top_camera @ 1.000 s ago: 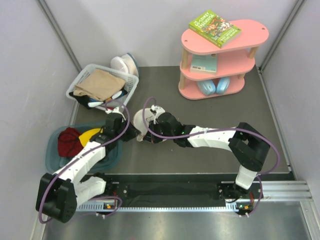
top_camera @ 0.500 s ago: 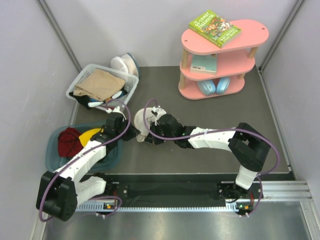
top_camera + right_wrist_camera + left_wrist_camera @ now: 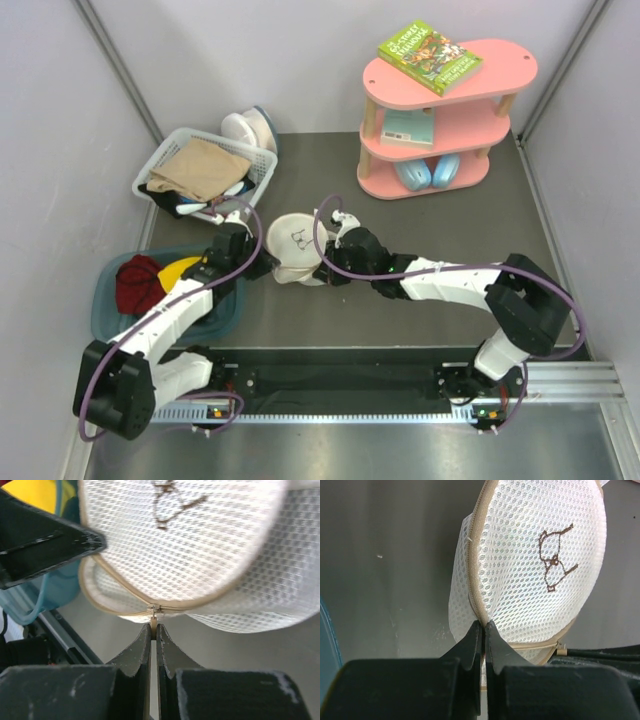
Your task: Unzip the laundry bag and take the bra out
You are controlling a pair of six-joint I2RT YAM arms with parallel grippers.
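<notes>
The laundry bag (image 3: 295,238) is a round cream mesh pouch with a tan zipper rim and a small dark drawing, in the middle of the table. It fills the left wrist view (image 3: 535,565) and the right wrist view (image 3: 200,545). My left gripper (image 3: 265,268) is shut on the bag's rim at its left edge (image 3: 483,625). My right gripper (image 3: 322,272) is shut on the tan zipper pull (image 3: 154,622) at the bag's near edge. The zipper is partly open, and the top half lifts off the lower half. The bra is hidden.
A white slatted basket (image 3: 170,152) with clothes stands at the back left. A teal bin (image 3: 105,310) with red and yellow cloth is at the left. A pink shelf (image 3: 440,120) with books and headphones stands at the back right.
My right gripper has pulled the zipper pull to the right along the bag's near rim. The top half of the bag now shows uncovered. The left gripper has held still.
</notes>
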